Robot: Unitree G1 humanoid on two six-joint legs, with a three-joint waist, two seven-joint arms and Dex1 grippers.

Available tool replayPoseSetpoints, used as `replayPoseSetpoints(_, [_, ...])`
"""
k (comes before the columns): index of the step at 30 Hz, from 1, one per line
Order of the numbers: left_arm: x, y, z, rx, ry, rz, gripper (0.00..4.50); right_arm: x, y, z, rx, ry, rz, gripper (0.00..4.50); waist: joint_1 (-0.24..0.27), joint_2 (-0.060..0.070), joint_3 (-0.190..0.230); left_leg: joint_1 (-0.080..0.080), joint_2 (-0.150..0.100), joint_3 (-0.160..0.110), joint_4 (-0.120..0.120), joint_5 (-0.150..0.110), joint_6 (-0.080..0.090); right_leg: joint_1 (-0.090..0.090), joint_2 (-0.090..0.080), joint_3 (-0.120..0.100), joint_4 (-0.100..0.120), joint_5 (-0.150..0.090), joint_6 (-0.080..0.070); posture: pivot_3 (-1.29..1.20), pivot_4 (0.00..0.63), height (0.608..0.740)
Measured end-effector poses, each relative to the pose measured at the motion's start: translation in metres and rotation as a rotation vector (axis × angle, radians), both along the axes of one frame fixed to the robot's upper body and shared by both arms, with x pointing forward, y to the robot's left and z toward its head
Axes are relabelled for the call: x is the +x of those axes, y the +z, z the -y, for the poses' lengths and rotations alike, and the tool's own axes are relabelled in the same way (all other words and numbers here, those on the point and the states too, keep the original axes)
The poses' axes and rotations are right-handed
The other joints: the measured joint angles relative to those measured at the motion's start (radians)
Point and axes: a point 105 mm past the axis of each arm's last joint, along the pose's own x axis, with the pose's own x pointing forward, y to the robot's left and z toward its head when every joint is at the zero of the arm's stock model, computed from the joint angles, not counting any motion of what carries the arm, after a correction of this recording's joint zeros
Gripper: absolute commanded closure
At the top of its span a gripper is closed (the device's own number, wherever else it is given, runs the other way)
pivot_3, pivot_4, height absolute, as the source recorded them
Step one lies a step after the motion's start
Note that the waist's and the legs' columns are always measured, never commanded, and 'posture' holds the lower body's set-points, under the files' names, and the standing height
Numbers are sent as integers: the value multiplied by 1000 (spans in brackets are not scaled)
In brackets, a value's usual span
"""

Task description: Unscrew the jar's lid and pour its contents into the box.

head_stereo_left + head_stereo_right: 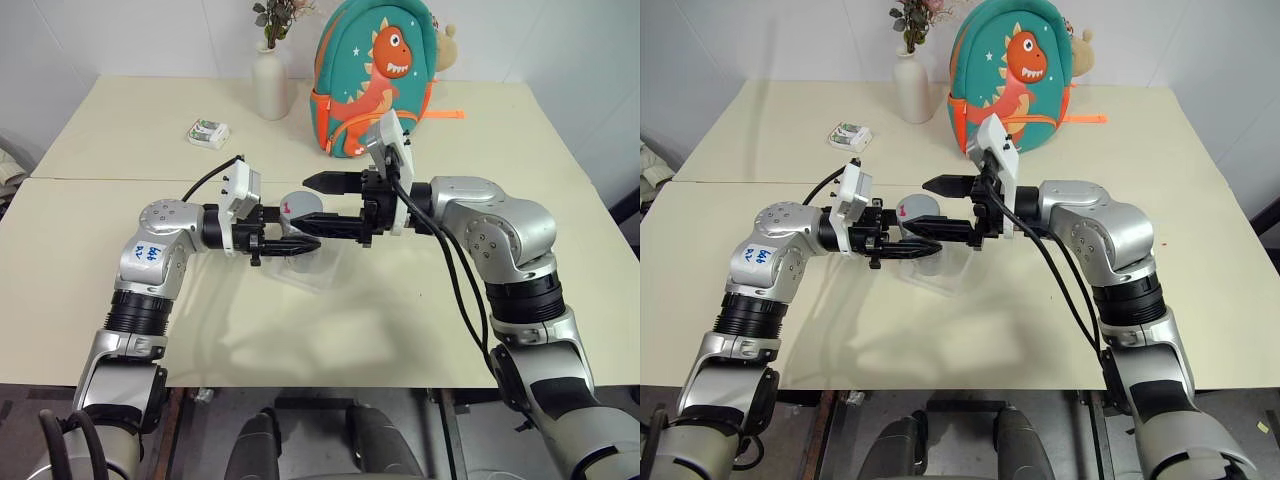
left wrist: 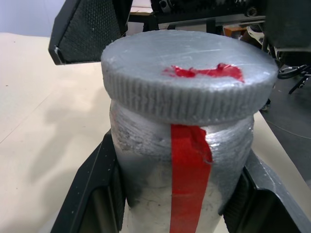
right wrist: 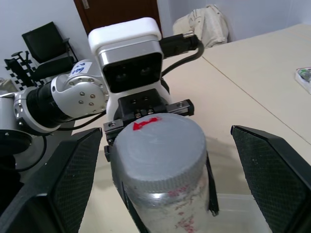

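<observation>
Left hand (image 1: 285, 243) pinches the small silvery-white, red-taped jar (image 2: 182, 170) upright. Right hand (image 1: 325, 205), fingers spread, straddles the round grey ribbed lid (image 3: 158, 150) from 3 o'clock.

1. The left arm reaches inward, its wrist level; the left gripper (image 1: 290, 240) points toward the right arm, its two black fingers clamped on the jar.
2. The right arm bends across; the right gripper (image 1: 318, 205) points level toward the left, fingers (image 3: 272, 170) spread wide apart.
</observation>
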Motion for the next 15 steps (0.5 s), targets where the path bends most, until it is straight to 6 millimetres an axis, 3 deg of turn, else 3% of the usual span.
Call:
replayPoseSetpoints(7, [0,1,-1,-1,2,1,2460,-2,-4,-6,-20,16,14,38,0,0,0,0,0,0,0,0,0,0,0,0,0,0,0,0,150,740])
replayPoseSetpoints(12, [0,1,-1,-1,3,-4,2460,-2,-3,-6,-17,23,19,1218,0,0,0,0,0,0,0,0,0,0,0,0,0,0,0,0,150,740])
replayPoseSetpoints(15, [-1,1,-1,-2,1,-1,2460,-2,-2,-7,-9,23,19,1218,0,0,0,0,0,0,0,0,0,0,0,0,0,0,0,0,150,740])
